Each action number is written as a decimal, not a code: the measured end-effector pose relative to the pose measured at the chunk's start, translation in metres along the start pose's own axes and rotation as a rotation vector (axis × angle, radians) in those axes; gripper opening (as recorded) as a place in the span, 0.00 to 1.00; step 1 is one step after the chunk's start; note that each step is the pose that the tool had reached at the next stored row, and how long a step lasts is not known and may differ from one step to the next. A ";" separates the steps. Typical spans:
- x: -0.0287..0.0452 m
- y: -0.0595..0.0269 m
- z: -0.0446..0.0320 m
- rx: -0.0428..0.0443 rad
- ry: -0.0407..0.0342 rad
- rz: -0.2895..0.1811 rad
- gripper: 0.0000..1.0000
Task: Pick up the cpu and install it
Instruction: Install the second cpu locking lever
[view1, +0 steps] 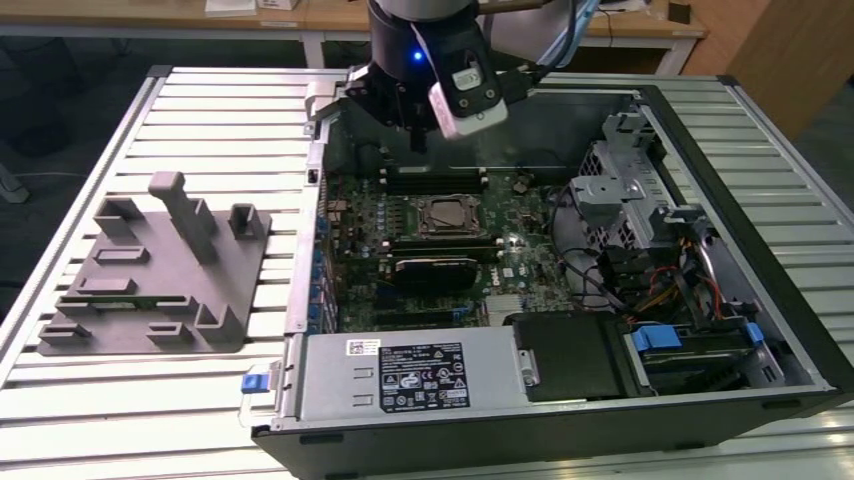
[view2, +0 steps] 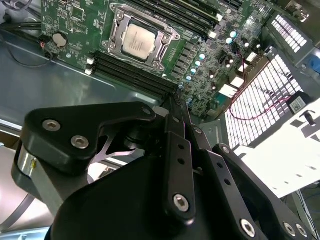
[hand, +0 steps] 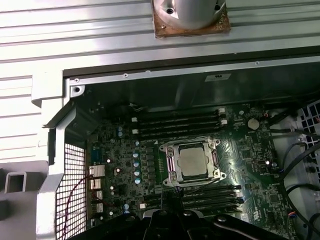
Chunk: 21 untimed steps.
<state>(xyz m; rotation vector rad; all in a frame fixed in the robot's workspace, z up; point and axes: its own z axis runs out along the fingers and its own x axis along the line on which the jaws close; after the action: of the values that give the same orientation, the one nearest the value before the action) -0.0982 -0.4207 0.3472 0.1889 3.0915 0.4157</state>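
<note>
In the exterior view the cpu (view1: 442, 215) sits in its socket at frame centre, so it looks already placed; the gripper (view1: 418, 140) hangs above, holding nothing. In both wrist views the fingers meet, clenched and empty

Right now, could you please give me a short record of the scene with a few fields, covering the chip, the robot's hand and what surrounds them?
chip: cpu sits in the socket on the green board, silver top showing in both wrist views
hand: hand hangs above the board near the memory sticks, nothing in it
case: open computer case lying on a slatted table
tray: grey tray on the exterior view's left, beside the case
</note>
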 end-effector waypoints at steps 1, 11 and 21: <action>0.0000 -0.0002 0.0008 0.0004 0.0000 0.000 0.11; 0.0000 -0.0023 0.0085 0.0364 -0.0042 -0.001 0.11; -0.0002 -0.0046 0.0166 0.0933 -0.0110 -0.003 0.11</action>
<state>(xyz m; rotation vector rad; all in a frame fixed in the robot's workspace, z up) -0.0980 -0.4208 0.3300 0.1869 3.1021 0.2696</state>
